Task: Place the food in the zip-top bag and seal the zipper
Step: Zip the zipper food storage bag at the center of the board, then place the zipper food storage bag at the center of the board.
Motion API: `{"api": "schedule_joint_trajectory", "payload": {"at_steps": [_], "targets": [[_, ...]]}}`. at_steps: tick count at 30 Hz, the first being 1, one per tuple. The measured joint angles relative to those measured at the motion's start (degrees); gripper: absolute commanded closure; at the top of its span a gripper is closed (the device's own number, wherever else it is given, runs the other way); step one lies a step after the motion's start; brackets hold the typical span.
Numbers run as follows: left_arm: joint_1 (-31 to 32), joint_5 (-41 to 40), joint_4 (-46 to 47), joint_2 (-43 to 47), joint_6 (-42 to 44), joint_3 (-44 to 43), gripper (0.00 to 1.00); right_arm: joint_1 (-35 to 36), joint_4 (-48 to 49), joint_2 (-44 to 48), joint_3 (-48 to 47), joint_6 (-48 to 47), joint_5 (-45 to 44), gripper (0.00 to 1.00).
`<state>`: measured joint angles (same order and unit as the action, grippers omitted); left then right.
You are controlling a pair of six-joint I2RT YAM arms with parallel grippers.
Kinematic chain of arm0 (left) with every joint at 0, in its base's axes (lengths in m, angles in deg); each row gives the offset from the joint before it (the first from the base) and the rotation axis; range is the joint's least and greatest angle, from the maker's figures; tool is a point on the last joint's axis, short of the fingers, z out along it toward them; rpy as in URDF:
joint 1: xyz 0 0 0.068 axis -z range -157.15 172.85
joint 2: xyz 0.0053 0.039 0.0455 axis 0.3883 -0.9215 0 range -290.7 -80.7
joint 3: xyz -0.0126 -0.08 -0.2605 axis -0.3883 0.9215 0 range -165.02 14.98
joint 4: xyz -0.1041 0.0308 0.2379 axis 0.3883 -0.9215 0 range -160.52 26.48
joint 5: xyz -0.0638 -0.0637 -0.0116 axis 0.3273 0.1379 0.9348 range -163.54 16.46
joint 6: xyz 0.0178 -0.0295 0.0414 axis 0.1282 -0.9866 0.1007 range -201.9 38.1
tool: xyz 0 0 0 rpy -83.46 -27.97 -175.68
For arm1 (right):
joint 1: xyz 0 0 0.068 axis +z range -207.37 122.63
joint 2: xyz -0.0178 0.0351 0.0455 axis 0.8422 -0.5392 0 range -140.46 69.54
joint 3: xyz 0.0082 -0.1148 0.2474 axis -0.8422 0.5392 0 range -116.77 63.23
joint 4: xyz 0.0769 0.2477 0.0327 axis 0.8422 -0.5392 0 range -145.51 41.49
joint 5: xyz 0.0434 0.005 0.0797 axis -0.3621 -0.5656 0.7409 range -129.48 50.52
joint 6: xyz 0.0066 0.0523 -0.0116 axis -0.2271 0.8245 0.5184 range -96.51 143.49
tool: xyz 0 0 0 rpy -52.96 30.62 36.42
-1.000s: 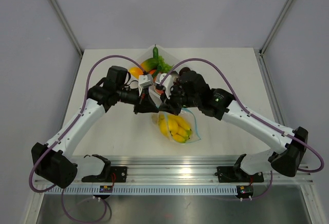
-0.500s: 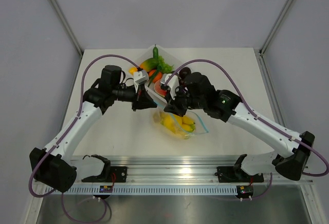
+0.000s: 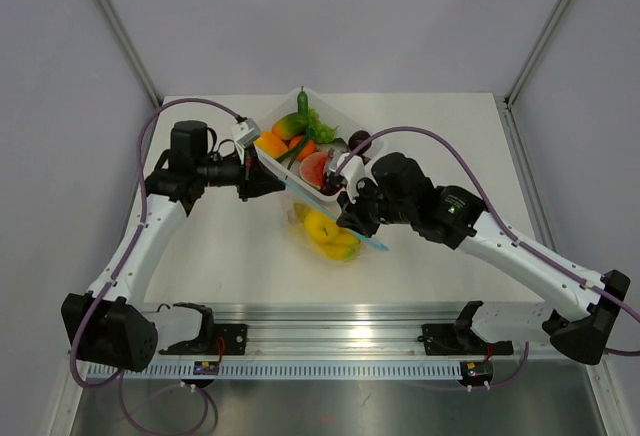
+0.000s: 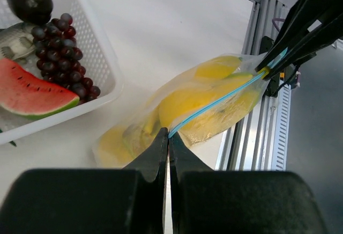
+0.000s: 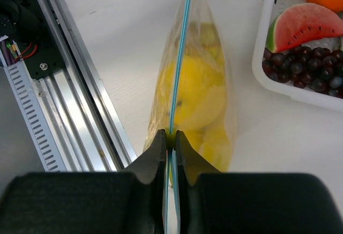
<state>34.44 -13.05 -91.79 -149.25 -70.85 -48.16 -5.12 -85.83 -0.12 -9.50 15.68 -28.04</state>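
The left gripper [image 4: 168, 134] is clenched tight, its two black fingers pinched on one end of the narrow light-blue zipper [image 4: 220, 101] that runs along the mouth of the thin, see-through plastic zip-top bag [image 4: 161, 97]. Across from it the right gripper [image 5: 170, 134] is closed as well, nipping the other end of the same zipper [image 5: 179, 57], with the strip passing straight between its fingertips. From above, the blue line [image 3: 325, 206] runs taut and straight from the left gripper [image 3: 265, 178] down to the right gripper [image 3: 350, 218], and the zip-top bag [image 3: 300, 226] hangs beneath it. Along its length the strip looks like one thin line, though I cannot tell whether it is pressed shut all the way. Inside the pouch sits the food [image 4: 185, 108], glossy yellow plastic toy fruit: rounder lumps and a curved banana shape bunched together against the clear film [image 5: 195, 92]. I cannot tell whether the bottom of the bag touches the white tabletop [image 4: 177, 24] or hangs just over it. Just beside the bag, toward the far side of the table, stands a white perforated plastic basket [image 4: 110, 78] holding a red watermelon slice [image 4: 32, 97], a bunch of dark purple grapes [image 4: 64, 46] and a dark rounded fruit [image 4: 29, 0]; from above, orange and green pieces [image 3: 290, 131] show in its far end. On the near side, the ribbed aluminium rail [image 5: 80, 100] runs along the table's edge.
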Motion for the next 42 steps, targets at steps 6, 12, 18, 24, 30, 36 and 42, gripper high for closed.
{"api": "schedule_joint_trajectory", "payload": {"at_steps": [6,12,18,24,30,36,42], "targets": [[-4.9,0.6,3.6,-0.1,-3.3,2.1,1.00,0.0,-1.6,3.6,3.3,0.9,-2.1,0.98],[-7.3,0.7,7.4,-0.3,-6.6,3.7,1.00,0.0,-2.2,9.7,8.7,3.4,-4.2,0.98],[-7.8,1.0,9.0,-1.0,-7.8,3.7,1.00,0.0,-2.8,13.8,12.1,5.8,-5.9,0.97],[-7.8,2.3,9.9,-1.1,-8.7,3.7,1.00,0.0,-1.9,17.5,14.2,7.5,-7.8,0.97],[-8.3,2.7,14.4,-1.0,-12.9,3.7,1.00,0.1,-3.1,19.9,15.6,9.1,-11.5,0.97],[1.9,-1.4,18.1,-0.7,-18.1,-0.3,1.00,0.1,-5.1,20.9,12.9,10.3,-26.3,0.98],[12.2,-2.1,27.5,-1.1,-23.3,-4.9,1.00,0.2,-7.9,23.6,7.0,10.1,-38.6,0.94]]}}
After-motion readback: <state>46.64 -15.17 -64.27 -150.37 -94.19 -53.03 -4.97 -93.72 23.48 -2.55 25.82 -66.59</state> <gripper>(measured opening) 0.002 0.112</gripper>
